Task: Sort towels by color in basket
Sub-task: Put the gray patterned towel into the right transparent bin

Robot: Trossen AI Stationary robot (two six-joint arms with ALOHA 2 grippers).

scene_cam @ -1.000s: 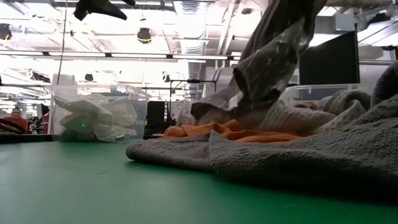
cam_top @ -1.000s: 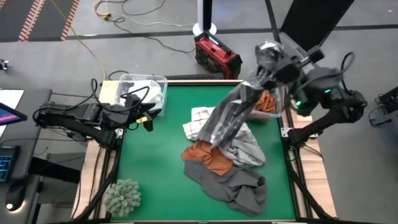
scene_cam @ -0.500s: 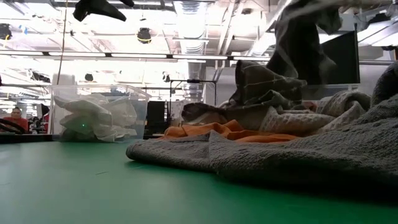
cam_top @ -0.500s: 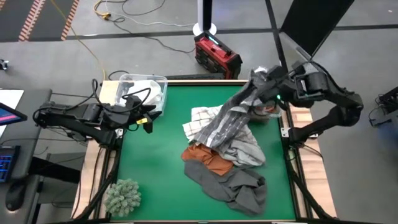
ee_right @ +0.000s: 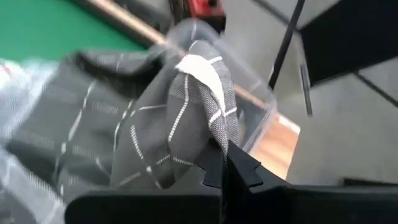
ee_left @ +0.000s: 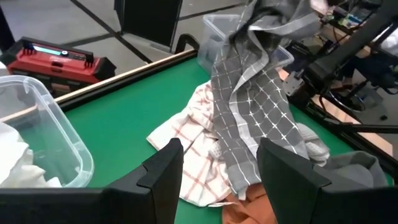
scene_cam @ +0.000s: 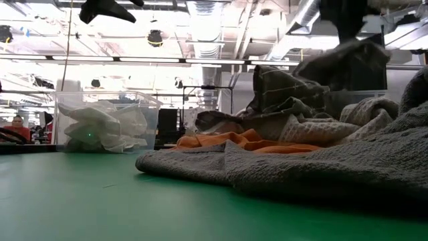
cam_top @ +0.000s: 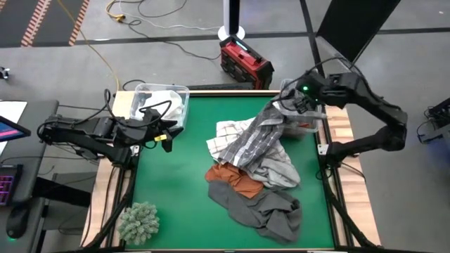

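Pinched tight in the right gripper was a fold of the grey checked towel, held over the clear bin at the table's far right corner, its tail draped down onto the heap of towels on the green table. Stood with fingers spread and empty: the left gripper, beside the clear bin of white towels at the far left corner.

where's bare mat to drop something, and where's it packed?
Free: green mat between the left clear bin, the fuzzy clump and the towel pile. Crowded: the right half, with the pile and the right gripper holding a grey checked towel.
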